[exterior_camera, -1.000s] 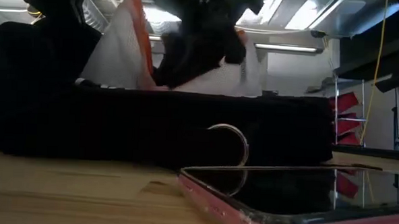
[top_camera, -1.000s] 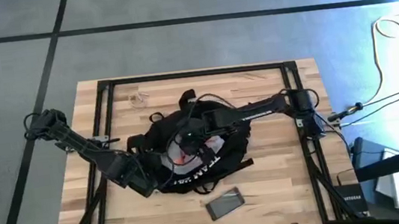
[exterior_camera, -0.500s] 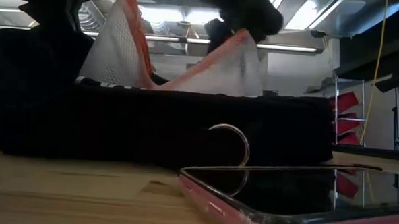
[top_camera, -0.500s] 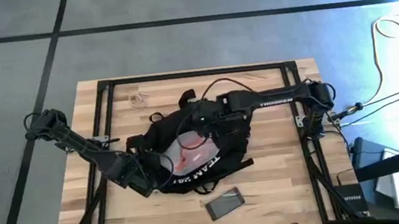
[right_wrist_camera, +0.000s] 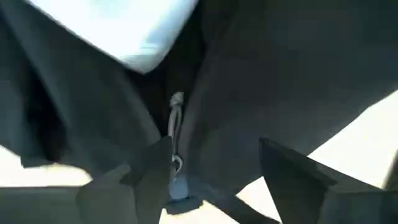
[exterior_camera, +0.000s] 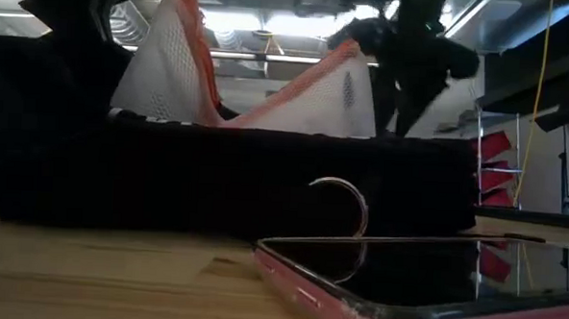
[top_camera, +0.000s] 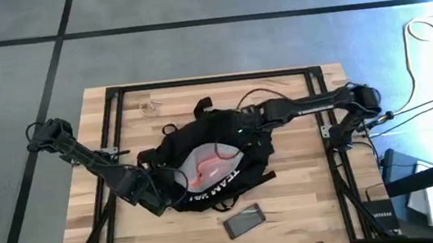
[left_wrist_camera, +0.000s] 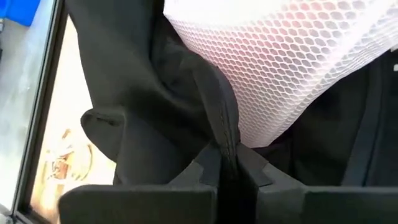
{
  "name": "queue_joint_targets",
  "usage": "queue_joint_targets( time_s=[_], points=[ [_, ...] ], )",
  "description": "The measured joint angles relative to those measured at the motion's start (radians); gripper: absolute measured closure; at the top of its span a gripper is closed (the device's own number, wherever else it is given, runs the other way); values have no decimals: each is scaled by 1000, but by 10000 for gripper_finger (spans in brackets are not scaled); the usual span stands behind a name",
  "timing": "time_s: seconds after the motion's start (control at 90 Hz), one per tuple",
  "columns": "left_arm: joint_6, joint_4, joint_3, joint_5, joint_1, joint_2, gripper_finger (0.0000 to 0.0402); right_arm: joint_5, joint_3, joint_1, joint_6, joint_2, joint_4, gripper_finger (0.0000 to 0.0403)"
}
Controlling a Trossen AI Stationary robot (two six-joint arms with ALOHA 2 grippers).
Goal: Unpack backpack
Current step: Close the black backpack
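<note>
While the black pack lies flat, we list what we can see from above and from the sides:
backpack (top_camera: 204, 151): we find it near the middle of the wooden table (top_camera: 306, 193), lying flat, its mouth spread wide; white lettering runs along the edge nearest the phone
mesh lining (top_camera: 209, 163): we see white netting with an orange-red trim in the open mouth; in the low view it rises in two peaks above the black body
left gripper (left_wrist_camera: 227, 168): at the pack's left front edge; in the left wrist view we see its fingers pressed together on a fold of black fabric at the rim of the opening, just beside the netting
right gripper (top_camera: 242, 127): we place it over the back right part of the pack; in the right wrist view its fingers (right_wrist_camera: 149, 171) stand apart, with a small zipper pull (right_wrist_camera: 176, 102) hanging between them against dark fabric
metal ring (exterior_camera: 345, 205): we see it in the low view at the pack's front side
phone (top_camera: 244, 220): pink-cased, dark screen up, on the table in front of the pack and apart from it
small pale item (top_camera: 150, 107): we see it on the table behind the pack; we cannot tell what it is
</note>
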State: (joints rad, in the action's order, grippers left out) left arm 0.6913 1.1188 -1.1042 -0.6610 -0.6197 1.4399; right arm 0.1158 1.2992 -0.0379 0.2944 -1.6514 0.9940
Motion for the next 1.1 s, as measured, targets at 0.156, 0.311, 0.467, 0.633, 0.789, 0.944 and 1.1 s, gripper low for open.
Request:
queue_joint_targets(
  time_s=[0.156,0.311,0.467,0.633,0.789,0.944,1.1],
  points=[
    [-19,-10,0,1,-3,0,401,-55,-221,-8,-17,142,-321,203],
    [-16,-11,0,0,-2,0,401,-245,-377,-7,33,162,-545,205],
    [-20,-11,0,6,-2,0,401,-6,-449,-10,-20,153,-592,205],
    [-37,-12,0,7,5,0,401,51,-451,-15,-5,153,-644,205],
    [-41,-14,0,7,13,0,401,117,-451,-16,98,138,-680,205],
    [-55,-16,0,7,13,0,401,161,-451,-17,229,77,-708,205],
    [-64,-15,0,7,13,0,401,187,-451,-15,273,65,-783,205]
  ],
)
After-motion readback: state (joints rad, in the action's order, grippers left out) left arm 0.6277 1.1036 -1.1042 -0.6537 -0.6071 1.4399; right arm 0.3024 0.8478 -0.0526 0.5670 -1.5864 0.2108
